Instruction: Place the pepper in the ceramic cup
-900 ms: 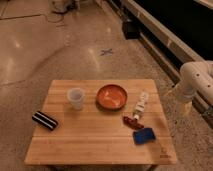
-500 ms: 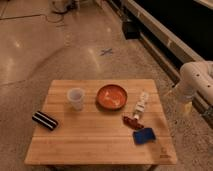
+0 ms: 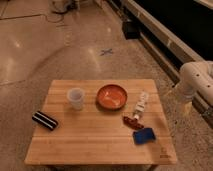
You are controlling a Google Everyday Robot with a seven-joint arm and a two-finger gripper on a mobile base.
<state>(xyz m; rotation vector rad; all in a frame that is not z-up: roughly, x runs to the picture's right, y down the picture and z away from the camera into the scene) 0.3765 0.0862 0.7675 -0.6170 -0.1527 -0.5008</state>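
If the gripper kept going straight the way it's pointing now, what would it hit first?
Can't say: the gripper is not in view. Only the arm shows, right of the table. Its visible end leans toward the table's right edge, nearest the white bottle, though depth is unclear.

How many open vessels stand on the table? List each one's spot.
2: the ceramic cup at left centre, and the orange bowl right of it. The claw is out of view; only the arm shows, far right.
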